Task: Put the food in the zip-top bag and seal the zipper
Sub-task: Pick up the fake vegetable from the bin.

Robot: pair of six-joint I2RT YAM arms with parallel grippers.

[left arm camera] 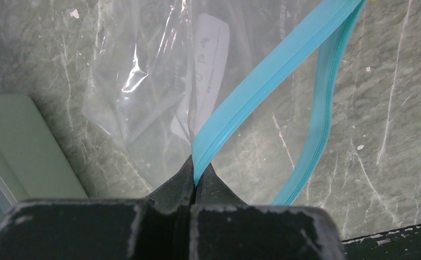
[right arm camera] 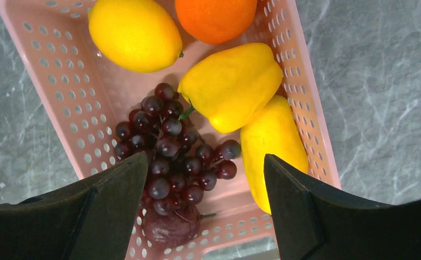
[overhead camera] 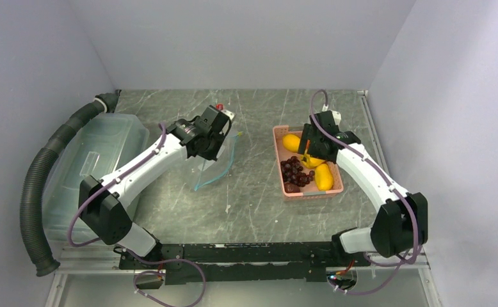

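The clear zip-top bag (overhead camera: pixel 216 167) hangs from my left gripper (overhead camera: pixel 219 146), its teal zipper (left arm camera: pixel 262 81) open in a loop. My left gripper (left arm camera: pixel 196 172) is shut on one side of the zipper strip and holds it above the table. My right gripper (right arm camera: pixel 205 162) is open above the pink basket (overhead camera: pixel 278 167), over the orange ball and yellow bell pepper. The basket holds a lemon (right arm camera: pixel 133 33), an orange ball (right arm camera: pixel 215 17), a yellow bell pepper (right arm camera: pixel 232 84), an oblong yellow fruit (right arm camera: pixel 270 143) and a dark round piece (right arm camera: pixel 170 227) under the grapes.
A large translucent lidded bin (overhead camera: pixel 93 169) stands at the left with a black ribbed hose (overhead camera: pixel 38 185) beside it. Grey walls enclose the marbled table (overhead camera: pixel 253 204) at the back and sides.
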